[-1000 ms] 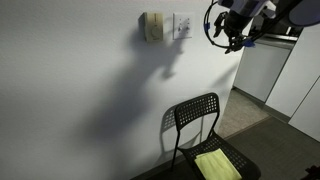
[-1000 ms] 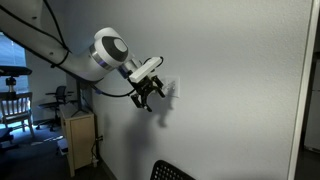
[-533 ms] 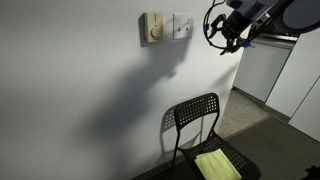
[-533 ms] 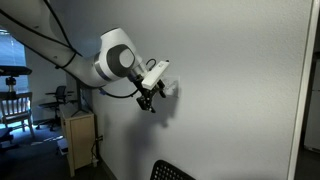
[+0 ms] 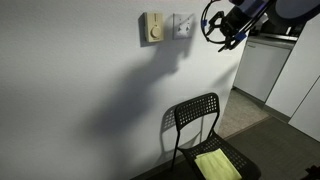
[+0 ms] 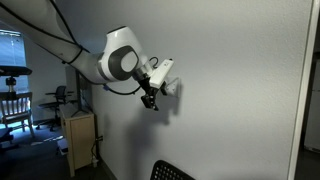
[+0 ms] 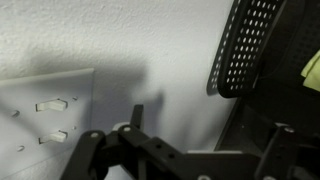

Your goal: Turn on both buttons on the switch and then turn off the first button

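Observation:
The switch (image 5: 183, 25) is a small white square plate high on the white wall, right of a beige device (image 5: 153, 28). In the wrist view the switch (image 7: 45, 120) lies at the left, with its two buttons (image 7: 52, 104) (image 7: 55, 136) one above the other. My gripper (image 5: 222, 32) is open and empty, close to the wall, just right of the switch and not touching it. Its fingers stand wide apart in the wrist view (image 7: 205, 140). In an exterior view the gripper (image 6: 150, 102) hides part of the switch.
A black mesh-backed chair (image 5: 205, 130) stands below against the wall, with a yellow-green cloth (image 5: 217, 165) on its seat. Its backrest (image 7: 245, 45) shows in the wrist view. White cabinets (image 5: 265, 70) stand at the right. A wooden cabinet (image 6: 78, 140) stands under the arm.
My gripper has moved toward the wall, closer to the switch. The switch and chair have not moved.

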`<action>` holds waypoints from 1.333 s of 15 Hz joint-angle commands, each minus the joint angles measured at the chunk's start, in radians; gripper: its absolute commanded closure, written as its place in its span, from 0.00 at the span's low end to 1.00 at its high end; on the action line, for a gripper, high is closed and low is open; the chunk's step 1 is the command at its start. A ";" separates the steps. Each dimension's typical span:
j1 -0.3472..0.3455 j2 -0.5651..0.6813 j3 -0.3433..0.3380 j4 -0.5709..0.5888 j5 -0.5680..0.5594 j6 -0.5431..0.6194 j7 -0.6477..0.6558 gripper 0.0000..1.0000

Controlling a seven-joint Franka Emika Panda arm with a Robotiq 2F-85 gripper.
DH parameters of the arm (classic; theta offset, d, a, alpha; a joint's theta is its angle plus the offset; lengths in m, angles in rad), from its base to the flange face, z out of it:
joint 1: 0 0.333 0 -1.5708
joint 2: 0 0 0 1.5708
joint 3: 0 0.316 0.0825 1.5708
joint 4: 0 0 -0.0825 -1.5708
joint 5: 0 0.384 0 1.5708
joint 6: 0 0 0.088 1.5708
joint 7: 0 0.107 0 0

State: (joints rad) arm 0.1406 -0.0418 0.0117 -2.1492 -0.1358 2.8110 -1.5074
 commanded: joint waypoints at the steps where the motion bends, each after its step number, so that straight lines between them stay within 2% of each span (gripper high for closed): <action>1: -0.040 0.038 0.017 0.037 -0.134 0.060 0.103 0.00; 8: -0.001 0.147 0.014 0.112 -0.134 0.116 0.135 0.00; 9: -0.024 0.164 0.036 0.129 -0.158 0.122 0.156 0.00; 20: -0.037 0.287 0.041 0.274 -0.170 0.152 0.232 0.00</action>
State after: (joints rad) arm 0.1329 0.2016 0.0348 -1.9258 -0.2748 2.9458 -1.3001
